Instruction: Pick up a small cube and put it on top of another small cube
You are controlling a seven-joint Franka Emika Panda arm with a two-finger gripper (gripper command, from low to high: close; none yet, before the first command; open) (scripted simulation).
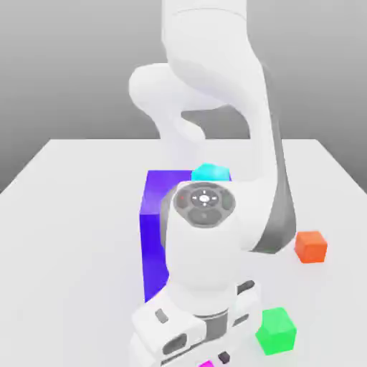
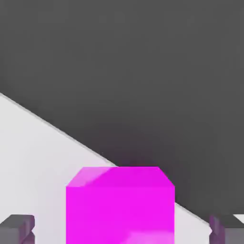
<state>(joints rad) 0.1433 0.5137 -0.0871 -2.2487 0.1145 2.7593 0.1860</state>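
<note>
I read the clock on the exterior view, centred on the arm's hand [image 1: 193,326] low over the table [image 1: 72,215]. The big block [image 1: 152,236] stands at eleven o'clock, behind the arm. A small cube [image 1: 211,172] sits on the block's far side, at twelve. Another cube [image 1: 311,246] lies at two o'clock, well apart. A third cube [image 1: 276,330] rests at three, just beside the hand. In the hand view, a fourth cube [image 2: 120,205] lies between the gripper [image 2: 121,231] fingers [image 2: 18,228], touching neither.

Glossy smooth white arm [image 1: 215,143]; matt white surface [image 1: 72,215]; smooth, plastic-looking magenta cube [image 2: 120,205] with a soft sheen.
</note>
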